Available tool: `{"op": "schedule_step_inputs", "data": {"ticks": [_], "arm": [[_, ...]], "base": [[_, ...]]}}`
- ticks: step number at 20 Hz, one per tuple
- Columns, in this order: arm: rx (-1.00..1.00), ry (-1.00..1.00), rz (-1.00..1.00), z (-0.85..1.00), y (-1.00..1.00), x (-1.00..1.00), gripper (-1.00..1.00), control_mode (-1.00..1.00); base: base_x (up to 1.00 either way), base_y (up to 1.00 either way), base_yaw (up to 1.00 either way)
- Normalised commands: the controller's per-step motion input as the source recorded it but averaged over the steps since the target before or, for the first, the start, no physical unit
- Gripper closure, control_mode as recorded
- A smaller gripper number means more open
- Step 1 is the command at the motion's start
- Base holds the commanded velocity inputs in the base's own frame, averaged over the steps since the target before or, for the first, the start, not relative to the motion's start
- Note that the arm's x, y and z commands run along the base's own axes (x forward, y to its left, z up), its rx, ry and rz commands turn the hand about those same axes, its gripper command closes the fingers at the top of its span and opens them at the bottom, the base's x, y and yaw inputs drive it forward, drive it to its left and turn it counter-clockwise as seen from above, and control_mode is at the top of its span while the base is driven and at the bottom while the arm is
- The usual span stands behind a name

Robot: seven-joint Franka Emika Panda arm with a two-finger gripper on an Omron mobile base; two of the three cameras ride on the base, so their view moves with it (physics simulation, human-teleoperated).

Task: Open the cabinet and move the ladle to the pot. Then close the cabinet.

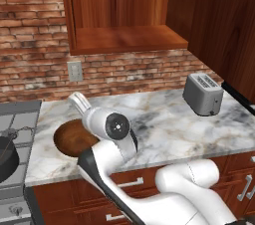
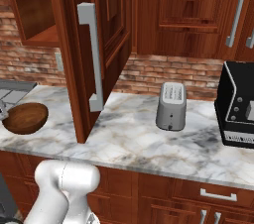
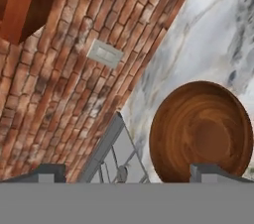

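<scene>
Brick wall (image 1: 30, 30) backs a marble counter (image 1: 169, 124). No writing is legible anywhere. Above, the cabinet (image 1: 124, 40) stands open, its door (image 2: 99, 44) swung wide. Wooden bowl (image 3: 201, 131) sits left of the toaster (image 1: 202, 94); the pot (image 1: 6, 157) rests on the stove. Gripper (image 3: 126, 173) fingers stand apart, holding nothing.

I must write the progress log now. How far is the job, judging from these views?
Done: the cabinet stands open, its door swung wide. The shelf in view looks bare, and I cannot find the ladle. In hand: nothing; the tool is open above the wooden bowl, near the stove. Left: confirming the ladle reached the pot, which is only partly visible, then closing the cabinet.
</scene>
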Motion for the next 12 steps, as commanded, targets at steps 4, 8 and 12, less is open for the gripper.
{"op": "schedule_step_inputs", "data": {"ticks": [4,8,12], "arm": [[0.00,-0.10,0.00,0.11,-0.25,-0.08,-1.00,-1.00],[0.00,-0.12,-0.04,0.08,-0.15,-0.06,-1.00,-1.00],[0.00,-0.16,-0.13,0.16,-0.10,-0.08,-1.00,-1.00]], "base": [[0.00,0.00,0.00],[0.00,0.00,0.00],[0.00,0.00,0.00]]}}
